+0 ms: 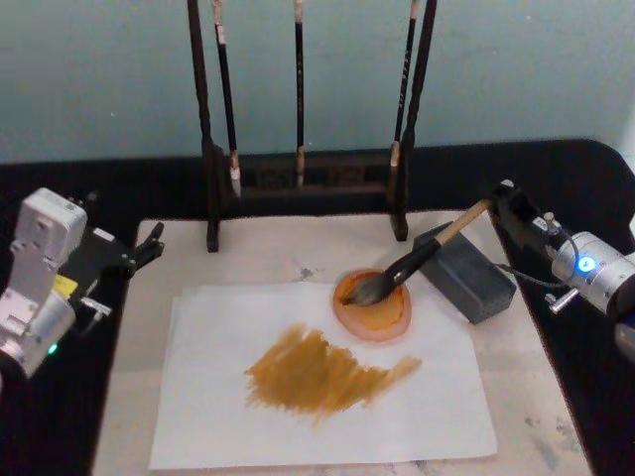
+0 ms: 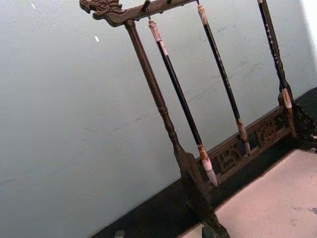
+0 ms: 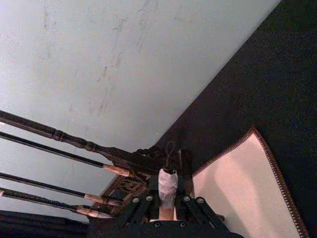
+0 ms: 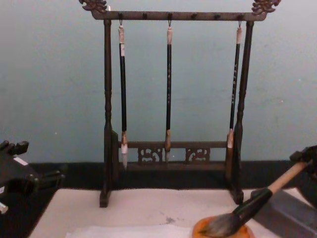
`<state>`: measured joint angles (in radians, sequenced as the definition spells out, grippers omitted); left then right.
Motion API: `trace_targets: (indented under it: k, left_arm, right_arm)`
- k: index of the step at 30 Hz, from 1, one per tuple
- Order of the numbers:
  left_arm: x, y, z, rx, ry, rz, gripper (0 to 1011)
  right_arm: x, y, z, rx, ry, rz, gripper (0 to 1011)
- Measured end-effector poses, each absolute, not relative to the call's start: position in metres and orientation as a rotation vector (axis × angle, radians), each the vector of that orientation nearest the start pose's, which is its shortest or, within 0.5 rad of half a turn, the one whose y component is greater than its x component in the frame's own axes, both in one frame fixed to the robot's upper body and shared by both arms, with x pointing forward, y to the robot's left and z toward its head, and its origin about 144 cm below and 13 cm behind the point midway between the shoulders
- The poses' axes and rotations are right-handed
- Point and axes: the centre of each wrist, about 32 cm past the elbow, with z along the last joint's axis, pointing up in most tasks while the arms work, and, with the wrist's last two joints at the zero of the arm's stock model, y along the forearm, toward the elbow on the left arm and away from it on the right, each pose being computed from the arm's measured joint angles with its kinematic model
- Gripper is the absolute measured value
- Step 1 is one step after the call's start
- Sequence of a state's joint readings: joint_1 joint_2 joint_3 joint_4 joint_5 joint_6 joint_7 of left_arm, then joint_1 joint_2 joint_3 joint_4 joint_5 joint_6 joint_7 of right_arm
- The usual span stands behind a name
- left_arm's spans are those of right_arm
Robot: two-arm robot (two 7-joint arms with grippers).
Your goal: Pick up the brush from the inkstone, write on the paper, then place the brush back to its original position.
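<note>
Where the brush (image 1: pixel 417 260) sits now, you have its bushy head down in a round orange dish (image 1: pixel 399 325). Its handle slants up and to the right, crossing the left end of the inkstone (image 1: pixel 474 283), a dark grey block just beside the dish. Your right gripper (image 1: pixel 500 198) is closed narrowly around the pale top end of that handle, above the far right of the mat. From its wrist camera you see the 2 fingers (image 3: pixel 141 206) flanking the taped handle tip with its small loop. The dish rests on the far right part of the paper (image 1: pixel 213 397), and the paper carries a broad ochre smear (image 1: pixel 322 375) near its middle, just in front of the dish. Under the paper lies the cream mat (image 1: pixel 273 248), marked with a small dark stain (image 1: pixel 305 271). Behind the mat stands a dark wooden rack (image 1: pixel 298 183) with 3 slim brushes (image 1: pixel 298 89) hanging from it. Your left gripper (image 1: pixel 149 246) is parked on the black table left of the mat, well apart from the brush; it is fully open.
</note>
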<state>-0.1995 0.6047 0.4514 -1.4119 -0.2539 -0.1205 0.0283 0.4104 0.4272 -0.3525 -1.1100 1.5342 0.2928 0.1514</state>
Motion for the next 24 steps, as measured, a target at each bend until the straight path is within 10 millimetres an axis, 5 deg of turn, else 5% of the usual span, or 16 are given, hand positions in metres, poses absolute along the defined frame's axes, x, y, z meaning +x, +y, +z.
trace_targets:
  k: [18, 24]
  left_arm:
    - [0.4886, 0.3097, 1.1397, 0.305, -0.285, 1.248, 1010]
    - [0.4886, 0.3097, 1.1398, 0.304, -0.285, 1.248, 1010]
  right_arm:
    - [0.5566, -0.3158, 1.1440, 0.484, 1.056, -1.112, 176]
    - [0.5565, -0.3158, 1.1440, 0.485, 1.057, -1.111, 325]
